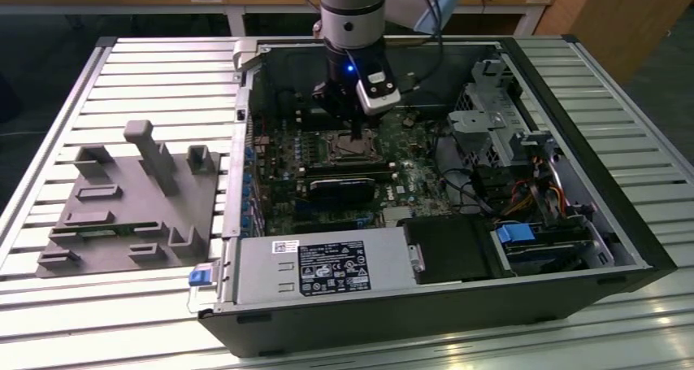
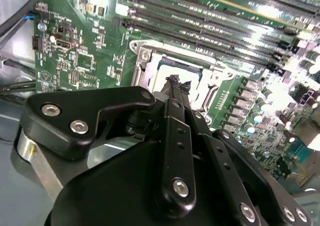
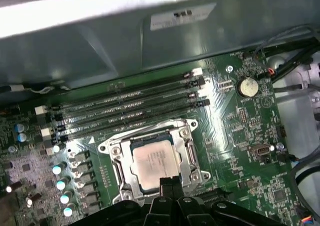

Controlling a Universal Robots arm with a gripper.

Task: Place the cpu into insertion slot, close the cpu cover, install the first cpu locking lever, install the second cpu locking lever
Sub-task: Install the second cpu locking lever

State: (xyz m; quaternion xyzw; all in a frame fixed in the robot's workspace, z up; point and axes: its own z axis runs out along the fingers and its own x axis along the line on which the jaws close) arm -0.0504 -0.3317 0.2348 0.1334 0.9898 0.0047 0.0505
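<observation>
The cpu [image 3: 156, 162] already sits in the insertion slot [image 3: 116, 162], near the middle of the motherboard [image 3: 235, 136], with the cpu cover [image 3: 192, 158] lying down around it. I judge steps 1 and 2 done; the levers' state I cannot tell. The gripper [image 3: 167, 182] hangs just above the socket's edge, fingers pressed together, holding nothing.

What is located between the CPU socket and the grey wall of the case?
In the first wrist view, four long black memory slots lie on the green board between the insertion slot and the grey case wall.
</observation>
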